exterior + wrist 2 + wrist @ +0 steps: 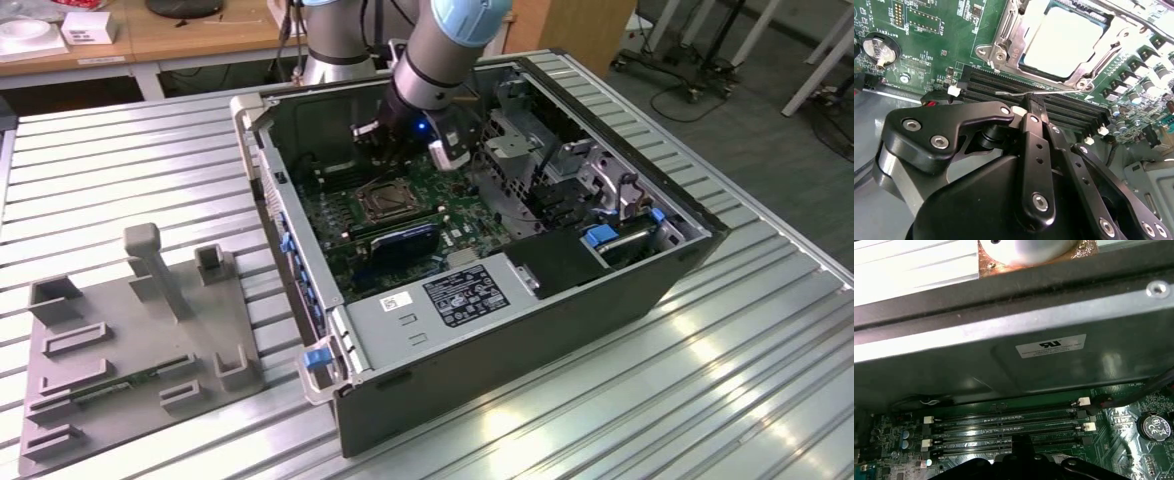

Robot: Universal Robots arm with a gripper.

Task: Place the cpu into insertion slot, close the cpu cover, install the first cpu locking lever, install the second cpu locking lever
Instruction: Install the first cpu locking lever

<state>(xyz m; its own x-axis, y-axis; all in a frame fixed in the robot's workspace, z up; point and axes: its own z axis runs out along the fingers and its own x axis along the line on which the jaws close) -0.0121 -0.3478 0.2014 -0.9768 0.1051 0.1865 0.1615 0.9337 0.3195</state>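
In the second wrist view the pale cpu [1061, 40] lies seated in the insertion slot [1081, 82]. The silvery cpu cover [1006, 32] is folded down around it as a frame. A thin metal locking lever [1009, 93] runs along the slot's edge, beside the black memory slots. My gripper [1032, 104] is shut, and its black fingertips touch this lever at its middle. In the exterior view the gripper [387, 150] hangs inside the open computer case, just behind the insertion slot [387, 202].
The case [534, 300] lies on its side on a ribbed metal table, with drive bays and cables toward the exterior view's right. Long memory slots [1004, 422] and a coin battery [1154, 425] sit on the green board. A grey fixture [134, 340] stands at the exterior view's left.
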